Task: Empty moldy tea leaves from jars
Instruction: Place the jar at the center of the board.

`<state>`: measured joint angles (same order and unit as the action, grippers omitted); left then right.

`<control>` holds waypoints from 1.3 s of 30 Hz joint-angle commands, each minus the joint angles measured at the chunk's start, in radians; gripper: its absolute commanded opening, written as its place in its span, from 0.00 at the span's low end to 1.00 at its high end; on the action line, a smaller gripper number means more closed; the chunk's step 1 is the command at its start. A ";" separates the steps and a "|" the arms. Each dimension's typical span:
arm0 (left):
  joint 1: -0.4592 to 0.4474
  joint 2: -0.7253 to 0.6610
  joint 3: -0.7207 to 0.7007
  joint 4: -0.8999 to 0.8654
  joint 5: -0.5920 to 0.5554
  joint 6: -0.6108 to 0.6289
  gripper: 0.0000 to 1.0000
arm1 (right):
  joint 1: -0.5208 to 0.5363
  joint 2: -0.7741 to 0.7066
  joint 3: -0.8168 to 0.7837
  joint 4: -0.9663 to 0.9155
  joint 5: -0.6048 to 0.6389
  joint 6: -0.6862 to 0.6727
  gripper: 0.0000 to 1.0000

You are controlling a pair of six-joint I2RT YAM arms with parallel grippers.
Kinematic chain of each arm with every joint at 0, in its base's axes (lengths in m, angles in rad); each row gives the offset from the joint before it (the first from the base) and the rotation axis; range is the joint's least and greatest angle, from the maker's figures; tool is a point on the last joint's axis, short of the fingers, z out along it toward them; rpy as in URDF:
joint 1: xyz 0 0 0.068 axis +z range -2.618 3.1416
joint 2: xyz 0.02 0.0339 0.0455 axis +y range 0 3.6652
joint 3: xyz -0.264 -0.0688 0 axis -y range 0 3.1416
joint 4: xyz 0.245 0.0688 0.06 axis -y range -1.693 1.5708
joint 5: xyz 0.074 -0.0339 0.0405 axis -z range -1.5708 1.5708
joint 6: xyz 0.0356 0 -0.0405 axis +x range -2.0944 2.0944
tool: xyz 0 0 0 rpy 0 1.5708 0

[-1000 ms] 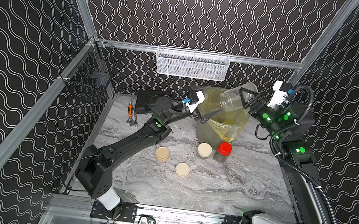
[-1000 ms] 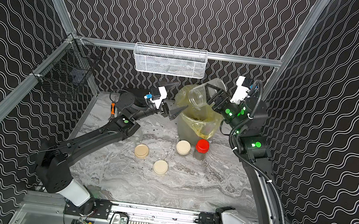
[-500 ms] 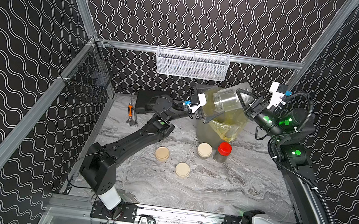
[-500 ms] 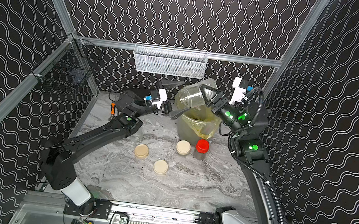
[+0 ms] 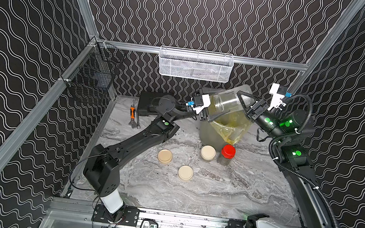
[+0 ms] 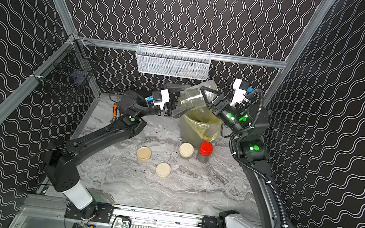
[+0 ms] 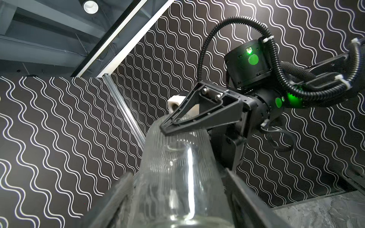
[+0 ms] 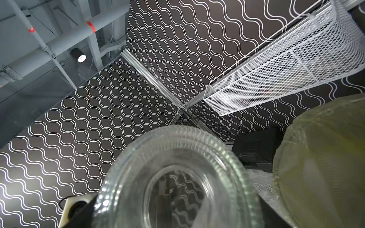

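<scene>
Left gripper (image 5: 209, 105) has swung in, jaws narrowing astride the jar (image 5: 223, 101) near its mouth (grip unclear); right gripper (image 5: 238, 102), half open, clamps its base.

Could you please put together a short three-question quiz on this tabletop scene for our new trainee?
1. True or false: the big clear ribbed glass jar stands on the grey marble table.
2. How many round cream lids are on the table?
3. The small red-lidded glass jar stands: A) beside the yellow-bagged bucket; B) inside it; C) on a cream lid.
Key: 1 false, the right gripper holds it aloft; 2 three; 3 A.
</scene>
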<state>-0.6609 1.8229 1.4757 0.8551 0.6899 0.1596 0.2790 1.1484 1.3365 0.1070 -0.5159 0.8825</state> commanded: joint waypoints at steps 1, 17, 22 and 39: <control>0.001 0.009 0.021 -0.069 -0.038 -0.008 0.91 | 0.009 0.000 -0.007 0.093 -0.068 0.029 0.00; -0.009 0.028 0.062 -0.124 -0.072 0.008 0.84 | 0.019 0.004 -0.006 0.120 -0.082 0.036 0.00; -0.013 0.043 0.071 -0.112 -0.077 -0.014 0.96 | 0.022 0.005 -0.007 0.125 -0.087 0.033 0.00; -0.014 -0.002 0.035 -0.105 -0.110 -0.064 0.39 | 0.022 -0.013 -0.065 0.153 -0.097 0.018 0.56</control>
<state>-0.6788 1.8404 1.5162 0.7204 0.6601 0.1539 0.2989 1.1496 1.2861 0.2001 -0.5583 0.9184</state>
